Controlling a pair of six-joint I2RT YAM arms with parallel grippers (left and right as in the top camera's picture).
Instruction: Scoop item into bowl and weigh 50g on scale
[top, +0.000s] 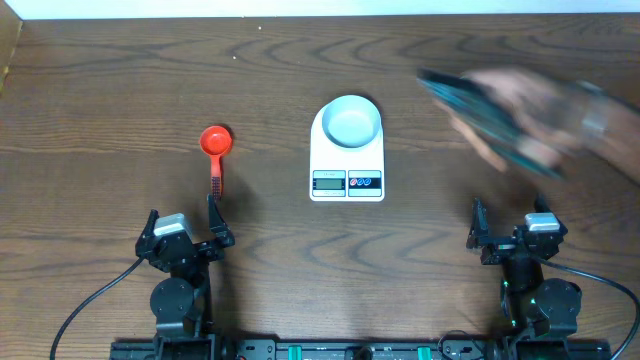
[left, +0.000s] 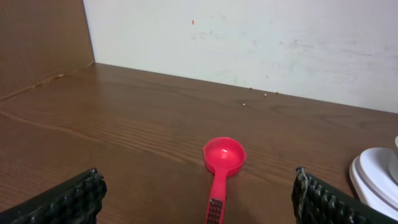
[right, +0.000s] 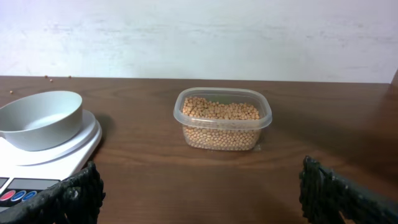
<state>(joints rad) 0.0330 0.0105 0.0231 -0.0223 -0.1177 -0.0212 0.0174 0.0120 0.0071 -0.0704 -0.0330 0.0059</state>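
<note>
I judge the task at its start: my left claw (left: 198, 177) and right claw (right: 200, 167) both stand spread wide and empty. The red scoop (left: 224, 155) lies on the bench (right: 311, 124) just ahead of the left claw, handle toward it, while the beans (right: 221, 112) sit in a clear tub (right: 222, 138) straight ahead of the right claw, with the empty bowl (right: 40, 118) on the scale (right: 74, 152) ahead to its left. Next I must lower the left claw and pinch that thin handle squarely. No brand or label reads; the scale's display is too small, and only red and blue button marks show.
</note>
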